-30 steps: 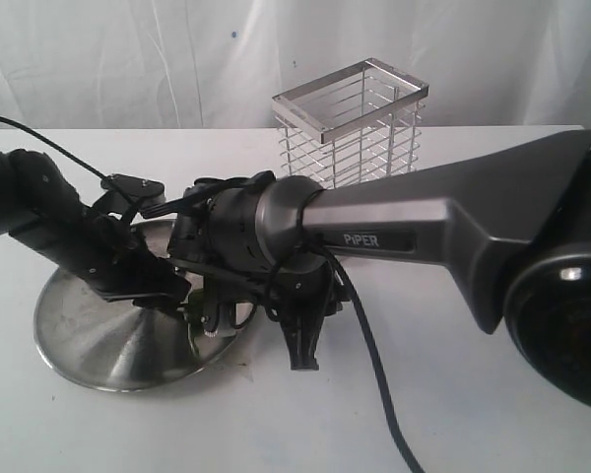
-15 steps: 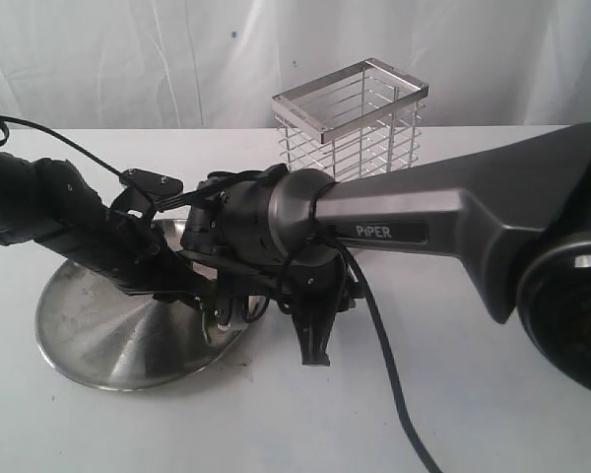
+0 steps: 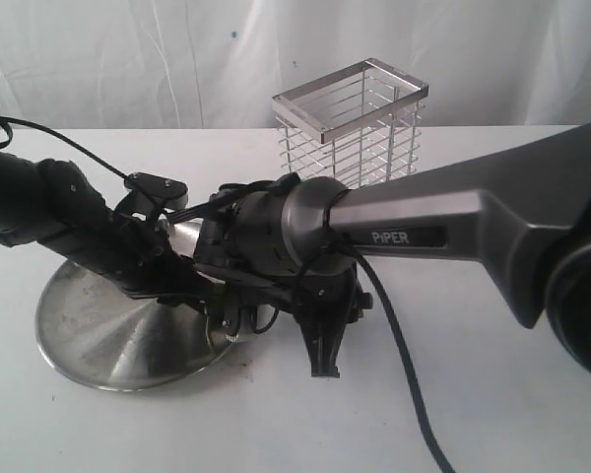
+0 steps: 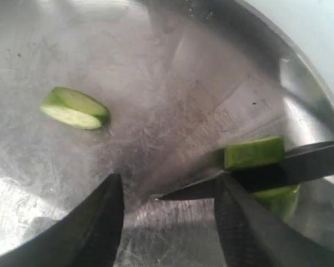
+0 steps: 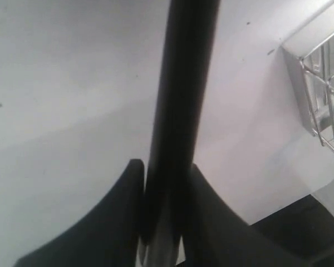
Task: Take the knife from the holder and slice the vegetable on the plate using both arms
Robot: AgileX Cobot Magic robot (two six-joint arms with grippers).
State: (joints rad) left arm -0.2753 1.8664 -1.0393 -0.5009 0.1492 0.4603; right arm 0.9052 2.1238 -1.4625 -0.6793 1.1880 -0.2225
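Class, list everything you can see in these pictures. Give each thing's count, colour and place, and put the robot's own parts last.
plate: one, steel, on the table, left of the holder
holder: one, chrome wire, upright at the back of the table
knife: one, black, blade over the plate
vegetable pieces: green, on the plate; one lies alone, more green shows on both sides of the blade
table: one, white
curtain: white, behind the table
cable: one, black, running from the right arm across the table
left arm: one, black, over the plate
right arm: one, grey-black, reaching across to the plate
left pincer: open, above the plate
right pincer: shut on the knife's handle
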